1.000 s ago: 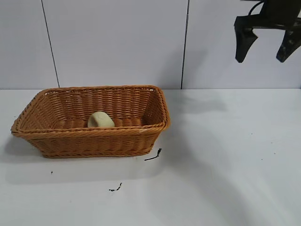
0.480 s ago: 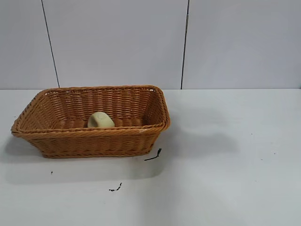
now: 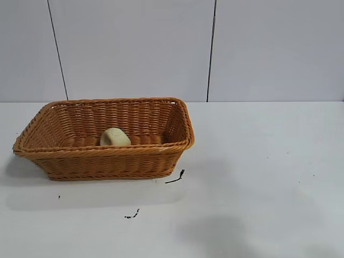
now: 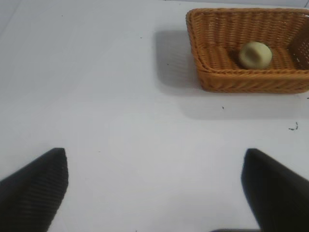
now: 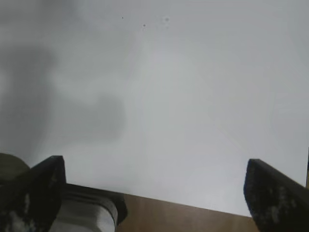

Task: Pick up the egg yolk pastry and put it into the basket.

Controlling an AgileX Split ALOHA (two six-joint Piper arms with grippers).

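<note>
The egg yolk pastry (image 3: 114, 137), pale yellow and round, lies inside the orange-brown wicker basket (image 3: 102, 152) at the left of the table. Both also show in the left wrist view, the pastry (image 4: 255, 54) in the basket (image 4: 207, 72). My left gripper (image 4: 154, 188) is open and empty, well away from the basket over bare table. My right gripper (image 5: 154, 193) is open and empty near the table's edge. Neither gripper shows in the exterior view.
Two small black scraps lie on the white table in front of the basket, one (image 3: 176, 177) by its corner and one (image 3: 132, 215) nearer the front. In the right wrist view a brown surface (image 5: 193, 220) and a white and black cylinder (image 5: 82, 212) lie beyond the table edge.
The right gripper, seen at the top right of the exterior view a second ago, has left that view. Its shadow has slid toward the front of the table. Basket and pastry have not moved.
</note>
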